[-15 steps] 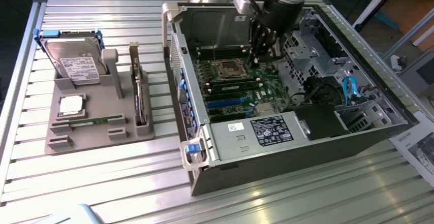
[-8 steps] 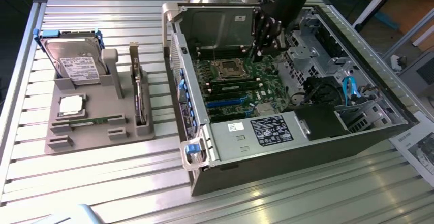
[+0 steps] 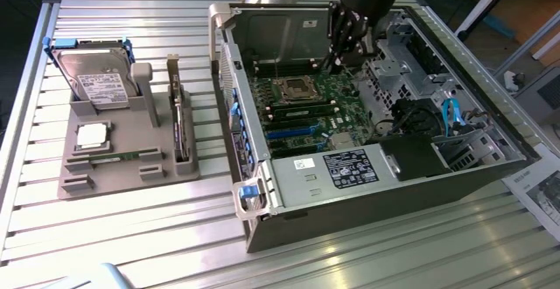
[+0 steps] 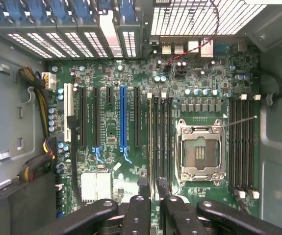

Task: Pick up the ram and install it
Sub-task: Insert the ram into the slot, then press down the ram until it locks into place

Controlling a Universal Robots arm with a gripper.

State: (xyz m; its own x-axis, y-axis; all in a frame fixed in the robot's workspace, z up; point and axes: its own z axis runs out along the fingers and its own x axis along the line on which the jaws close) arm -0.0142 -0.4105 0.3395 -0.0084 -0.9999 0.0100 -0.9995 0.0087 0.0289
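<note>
Bright, diffuse light falls on the slatted metal table (image 3: 131, 236), with white glare on the slats farthest from the gripper (image 3: 345, 59). Directly beneath the gripper, the computer case (image 3: 350, 204) shades its own interior, yet the motherboard (image 4: 131, 73) is evenly lit, without hard shadows.

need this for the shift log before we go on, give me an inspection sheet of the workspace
surface: slatted metal table carrying a grey holder and an open computer case
job's things: ram stands on edge in the holder; motherboard exposed in the case
clutter: hard drive, silver processor and dark card on edge, all in the holder
grippers: gripper inside the case, above the motherboard by the memory slots, apart from the ram
cables: blue cable and red-black wire inside the case
surroundings: printed sheet at the exterior view's right
</note>
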